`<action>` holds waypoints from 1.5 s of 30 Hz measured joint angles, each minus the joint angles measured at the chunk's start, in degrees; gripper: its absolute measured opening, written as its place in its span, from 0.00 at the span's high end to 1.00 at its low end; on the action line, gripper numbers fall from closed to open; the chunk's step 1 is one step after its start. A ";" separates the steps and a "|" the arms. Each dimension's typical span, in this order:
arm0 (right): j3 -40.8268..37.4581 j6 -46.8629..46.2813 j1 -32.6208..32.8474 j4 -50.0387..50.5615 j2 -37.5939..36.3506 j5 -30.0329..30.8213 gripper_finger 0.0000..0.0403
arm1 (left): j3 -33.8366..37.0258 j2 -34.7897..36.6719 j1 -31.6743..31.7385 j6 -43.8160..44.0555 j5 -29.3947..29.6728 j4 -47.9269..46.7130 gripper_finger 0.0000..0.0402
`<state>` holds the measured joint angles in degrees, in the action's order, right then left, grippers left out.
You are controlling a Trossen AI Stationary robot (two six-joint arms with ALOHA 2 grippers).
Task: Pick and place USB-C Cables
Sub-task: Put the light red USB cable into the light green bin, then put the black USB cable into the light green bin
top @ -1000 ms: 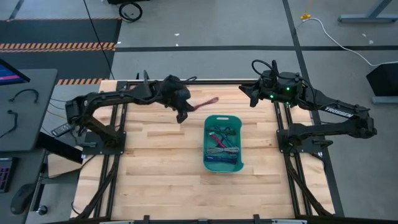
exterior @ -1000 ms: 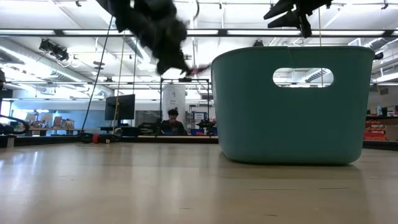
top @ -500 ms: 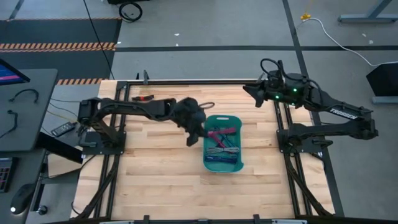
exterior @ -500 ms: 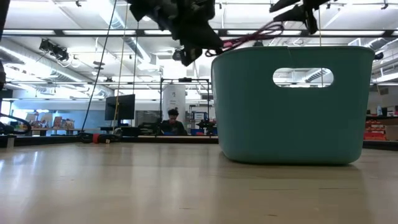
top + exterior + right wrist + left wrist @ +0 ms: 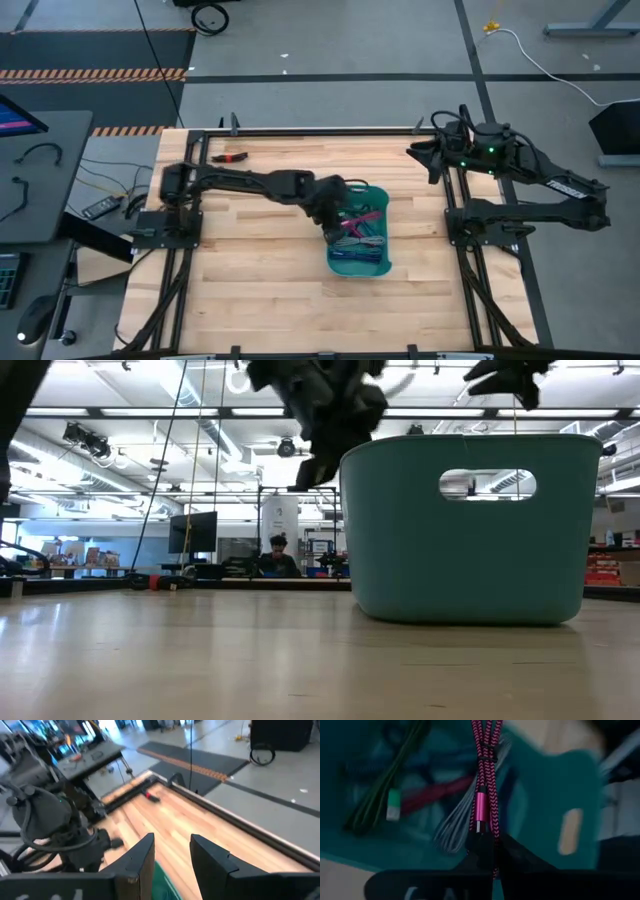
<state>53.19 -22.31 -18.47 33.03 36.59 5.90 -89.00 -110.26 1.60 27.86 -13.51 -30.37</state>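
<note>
My left gripper [image 5: 340,207] reaches over the left rim of the teal bin [image 5: 357,262] and is shut on a magenta braided USB-C cable bundle [image 5: 362,217]. In the low view it [image 5: 322,448] hangs beside the bin's wall [image 5: 470,530]. Green [image 5: 380,800], red [image 5: 437,792] and grey [image 5: 455,822] cables lie on the bin's floor. My right gripper [image 5: 428,160] waits open above the table's far right corner, touching nothing. A small red and black thing [image 5: 232,157] lies near the far left edge. My left gripper [image 5: 492,851] pinches the magenta bundle between its two fingers at one end [image 5: 488,840], beside the metallic magenta plug [image 5: 480,812]. The fingers come from the table's left, slanting down, along the bundle. The bundle sticks out ahead of them over the bin's inside, above the other cables.
The bin stands right of the table's middle, with bare wood [image 5: 250,270] around it. Black frame rails run along the table's edges. The right arm's base [image 5: 480,215] stands at the table's right edge. A person [image 5: 277,555] sits far off in the room.
My left gripper has carried the magenta cable from the table's far middle toward the right and near, to the bin, and lowered it past the rim. The cable showed above the rim half a second ago; now the wall hides it. My right arm drew slightly toward the right edge.
</note>
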 joint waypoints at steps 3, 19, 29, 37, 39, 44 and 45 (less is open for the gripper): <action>0.00 0.00 0.08 3.14 -1.69 -0.43 0.68 | -6.97 -3.98 0.06 -1.42 2.76 -11.33 0.97; 0.02 -0.42 0.10 6.58 -11.62 -1.01 0.68 | -13.52 -9.39 0.49 -10.71 7.41 -14.05 0.94; 0.02 -1.79 0.10 6.65 -13.42 -0.88 0.68 | -13.47 -9.49 0.49 -12.13 8.39 -13.73 0.72; -0.01 -3.17 0.10 6.94 -13.34 -0.86 0.68 | -20.98 -9.34 1.04 -7.78 7.30 -18.30 0.59; -0.62 -3.44 0.10 6.45 -13.36 -0.86 0.68 | -24.77 -9.34 1.13 -9.28 7.84 -21.48 0.60; -3.48 -6.15 0.10 5.59 -13.30 -0.84 0.68 | -30.74 -7.95 1.19 -16.45 13.80 -31.68 0.64; -4.22 -6.78 0.10 5.33 -13.24 -0.84 0.68 | -30.64 -7.17 1.45 -17.43 14.66 -32.79 0.65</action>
<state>48.96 -29.08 -18.37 38.36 23.35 5.06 -119.64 -117.43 3.05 10.43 1.15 -63.16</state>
